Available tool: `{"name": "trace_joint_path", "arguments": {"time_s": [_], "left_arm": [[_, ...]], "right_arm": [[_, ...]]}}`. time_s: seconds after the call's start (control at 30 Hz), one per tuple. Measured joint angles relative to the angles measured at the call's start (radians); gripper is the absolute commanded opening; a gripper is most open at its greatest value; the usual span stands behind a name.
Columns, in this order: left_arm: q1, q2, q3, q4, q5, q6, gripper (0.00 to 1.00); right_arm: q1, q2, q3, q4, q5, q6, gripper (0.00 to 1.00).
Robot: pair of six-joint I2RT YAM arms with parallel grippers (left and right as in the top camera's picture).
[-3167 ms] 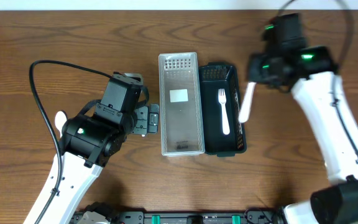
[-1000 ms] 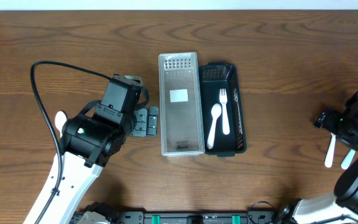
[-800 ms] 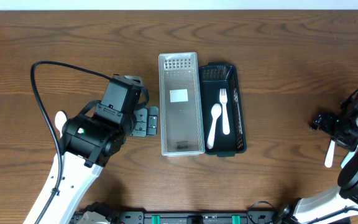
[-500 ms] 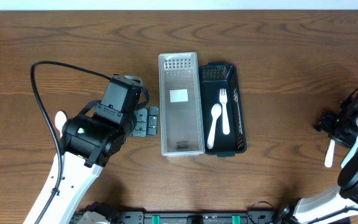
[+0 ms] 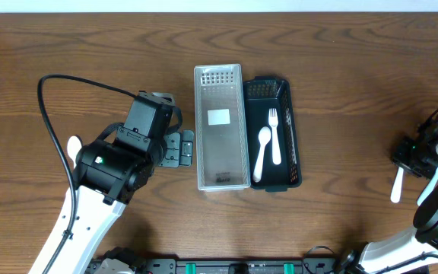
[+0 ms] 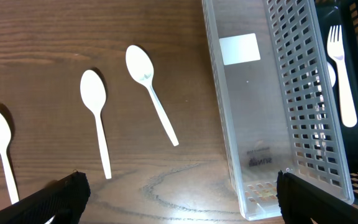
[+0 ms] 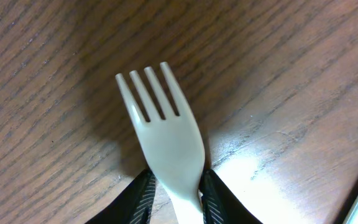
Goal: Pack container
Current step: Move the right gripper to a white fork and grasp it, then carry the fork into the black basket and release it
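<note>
Now the right gripper (image 7: 174,194) is closing on a white fork (image 7: 166,140) at the overhead view's right edge.
The left gripper (image 6: 182,196) sits, fingers apart, beside the clear container (image 5: 220,152); the black basket (image 5: 295,129) at centre holds another fork (image 5: 273,137) and a spoon (image 5: 261,152).

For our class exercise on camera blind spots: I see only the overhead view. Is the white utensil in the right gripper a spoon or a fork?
Observer: A fork. The right wrist view shows four tines beyond the right gripper, which is closing on its neck.
Operator: What lies hidden on the left?
Observer: The left wrist view shows three white spoons lying apart from one another, beside the clear bin.
Operator: Is the left gripper holding one?
Observer: No. Its fingers are spread wide with nothing between them.
</note>
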Motion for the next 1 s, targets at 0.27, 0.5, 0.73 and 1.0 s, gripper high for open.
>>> {"name": "trace_joint_path", "arguments": {"time_s": [0.27,0.5,0.73,1.0], "left_arm": [[0.0,0.0,0.0,0.0,0.0,0.0,0.98],[0.0,0.0,0.0,0.0,0.0,0.0,0.98],[0.0,0.0,0.0,0.0,0.0,0.0,0.98],[0.0,0.0,0.0,0.0,0.0,0.0,0.98]], "right_arm": [[0.0,0.0,0.0,0.0,-0.007,0.009,0.11],[0.0,0.0,0.002,0.0,-0.015,0.051,0.01],[0.014,0.006,0.044,-0.103,-0.095,0.123,0.01],[0.259,-0.066,0.268,-0.289,-0.144,0.143,0.01]]}}
